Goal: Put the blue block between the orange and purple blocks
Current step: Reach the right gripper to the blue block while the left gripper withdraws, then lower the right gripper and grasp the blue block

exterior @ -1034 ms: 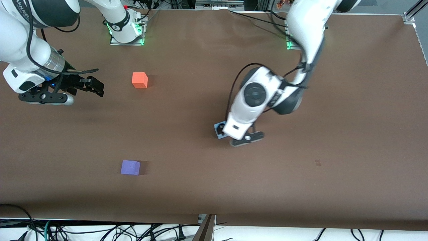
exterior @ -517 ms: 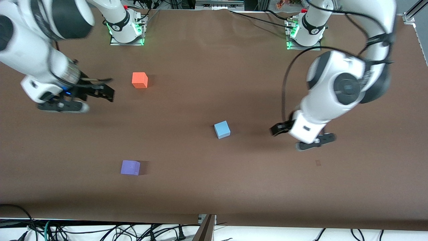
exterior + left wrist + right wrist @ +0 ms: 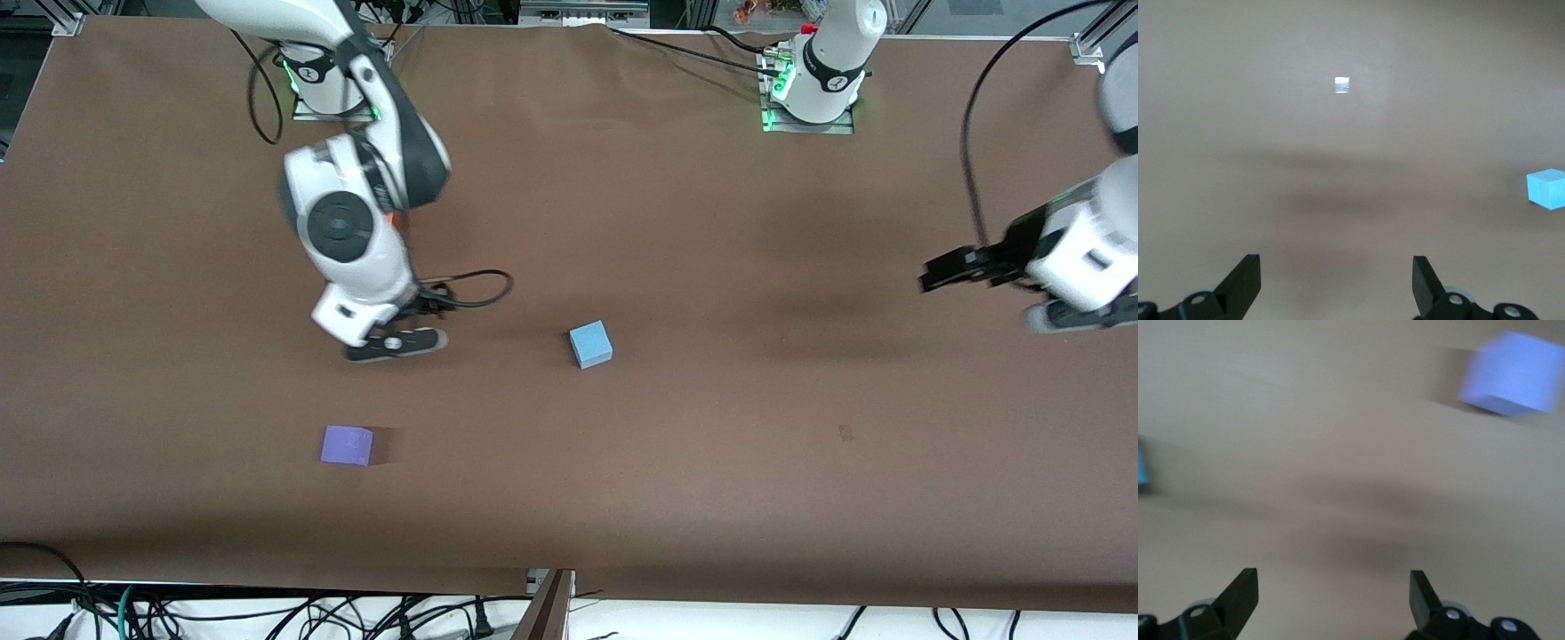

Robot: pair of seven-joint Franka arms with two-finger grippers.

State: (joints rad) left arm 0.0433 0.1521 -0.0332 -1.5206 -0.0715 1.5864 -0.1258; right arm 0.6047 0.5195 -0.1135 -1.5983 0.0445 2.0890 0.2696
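The blue block (image 3: 590,345) sits alone mid-table and shows at the edge of the left wrist view (image 3: 1546,189). The purple block (image 3: 347,444) lies nearer the front camera, toward the right arm's end, and shows in the right wrist view (image 3: 1518,373). The orange block (image 3: 392,216) is almost hidden under the right arm; only a sliver shows. My right gripper (image 3: 378,331) is open and empty (image 3: 1331,600), over bare table between the orange and purple blocks. My left gripper (image 3: 932,274) is open and empty (image 3: 1336,280), far off at the left arm's end.
Brown table mat (image 3: 711,498). A small pale mark (image 3: 845,433) lies on it nearer the front camera than the left gripper, also in the left wrist view (image 3: 1342,85). Cables hang past the table's front edge.
The left gripper left the blue block and swung away to the left arm's end. The right arm swung in from its end to over the table beside the blue block, covering the orange block.
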